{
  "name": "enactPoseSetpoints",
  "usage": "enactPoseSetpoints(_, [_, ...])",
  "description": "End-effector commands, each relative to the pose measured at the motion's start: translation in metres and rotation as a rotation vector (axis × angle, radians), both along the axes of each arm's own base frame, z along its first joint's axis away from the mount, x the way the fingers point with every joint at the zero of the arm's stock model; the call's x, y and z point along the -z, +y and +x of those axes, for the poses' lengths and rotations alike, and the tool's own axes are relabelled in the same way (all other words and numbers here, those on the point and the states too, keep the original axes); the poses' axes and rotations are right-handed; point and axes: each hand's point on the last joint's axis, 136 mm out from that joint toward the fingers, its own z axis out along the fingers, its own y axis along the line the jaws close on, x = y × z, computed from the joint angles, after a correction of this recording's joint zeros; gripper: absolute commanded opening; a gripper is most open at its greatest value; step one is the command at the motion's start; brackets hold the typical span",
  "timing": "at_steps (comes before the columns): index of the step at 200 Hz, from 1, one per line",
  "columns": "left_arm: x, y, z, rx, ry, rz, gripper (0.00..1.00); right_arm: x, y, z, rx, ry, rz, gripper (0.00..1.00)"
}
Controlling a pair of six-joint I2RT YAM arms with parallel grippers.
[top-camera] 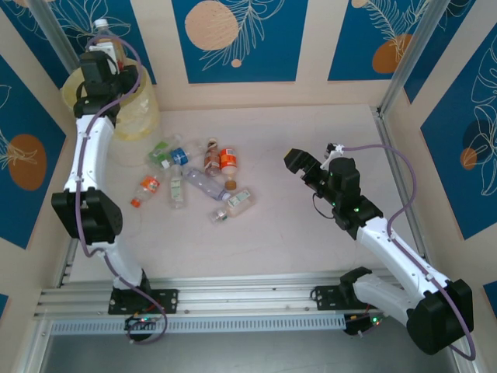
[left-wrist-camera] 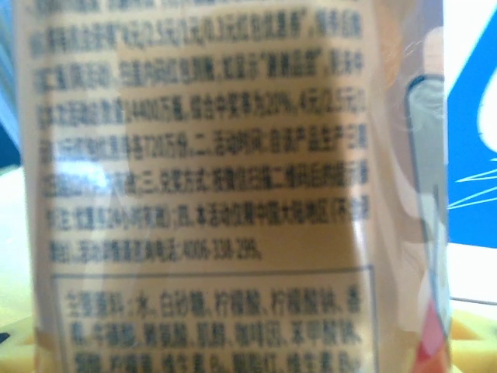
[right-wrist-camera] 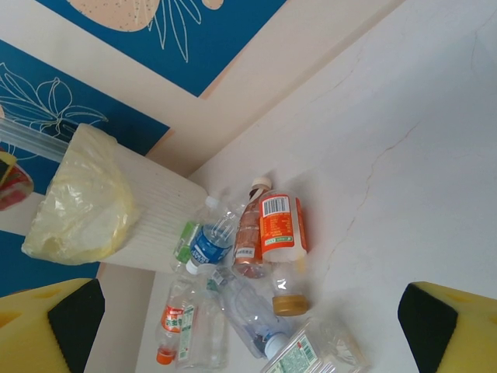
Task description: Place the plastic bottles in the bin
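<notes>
1. Left arm. The left pincer (top-camera: 101, 64) is positioned over the tall round pale yellow translucent plastic bin (top-camera: 133, 109), which stands at the far left corner of the tabletop (top-camera: 311, 249). The pincer is clamped on a clear plastic bottle with a white cap and a tan label (top-camera: 102, 33). In the top view, the cap points away from the arm bases. In the left wrist view, the tan label (left-wrist-camera: 210, 186) sits close to the lens, and its rows of dark printed text are legible as print but blurred.

2. Right arm. The right pincer (top-camera: 297, 163) hangs above the middle right of the tabletop, well apart from the bin. Its jaws are spread wide and hold nothing. In the right wrist view, the yellow foam pads (right-wrist-camera: 46, 326) stand at the two lower corners.

3. Remaining bottles. A cluster of small clear plastic bottles (top-camera: 194, 177) lies flat on the tabletop between the bin and the right pincer, nearer the bin. It includes:
- an orange-labelled bottle with a tan cap (right-wrist-camera: 281, 225), touching a red-brown bottle (right-wrist-camera: 247, 233);
- a blue-labelled bottle (right-wrist-camera: 210, 242), just beside a green-labelled bottle (top-camera: 161, 150);
- a small bottle with an orange cap (top-camera: 145, 190), at the left edge of the cluster.

4. Bin. The ribbed wall of the bin (right-wrist-camera: 155, 221) lies just beyond the cluster in the right wrist view.
</notes>
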Motion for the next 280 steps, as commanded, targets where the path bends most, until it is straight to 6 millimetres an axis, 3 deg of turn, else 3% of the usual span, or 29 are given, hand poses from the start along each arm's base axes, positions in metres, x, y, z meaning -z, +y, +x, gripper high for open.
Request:
enactPoseSetpoints(1, [0.011,0.015,0.005,-0.04,0.032,-0.054,0.58,-0.01,0.0,-0.001,-0.012,-0.036,0.002,1.0])
enactPoseSetpoints(95, [0.062,0.015,0.025,-0.021,0.194,-0.167,0.62,-0.009,0.0,-0.001,-0.009,-0.033,0.002,1.0])
enactPoseSetpoints(119, [0.069,0.012,0.026,-0.008,0.224,-0.2,0.66,-0.01,0.001,0.0,-0.012,-0.033,0.002,1.0])
enactPoseSetpoints(159, [0.075,0.013,0.024,-0.026,0.249,-0.223,0.82,-0.01,0.002,0.001,-0.016,-0.034,0.001,0.99])
enactPoseSetpoints(180, [0.068,0.013,0.022,-0.02,0.238,-0.218,0.88,-0.008,0.003,0.001,-0.019,-0.029,0.0,1.0])
enactPoseSetpoints(196, [0.062,0.011,0.021,-0.01,0.224,-0.216,1.0,-0.007,0.004,0.002,-0.02,-0.025,-0.001,0.99])
enactPoseSetpoints(255, [0.006,0.0,-0.003,0.043,0.1,-0.186,1.0,-0.001,0.008,0.004,-0.036,-0.01,-0.002,1.0])
enactPoseSetpoints(280, [-0.016,-0.014,-0.02,0.095,0.065,-0.152,1.0,0.003,0.009,0.004,-0.04,-0.006,-0.009,1.0])
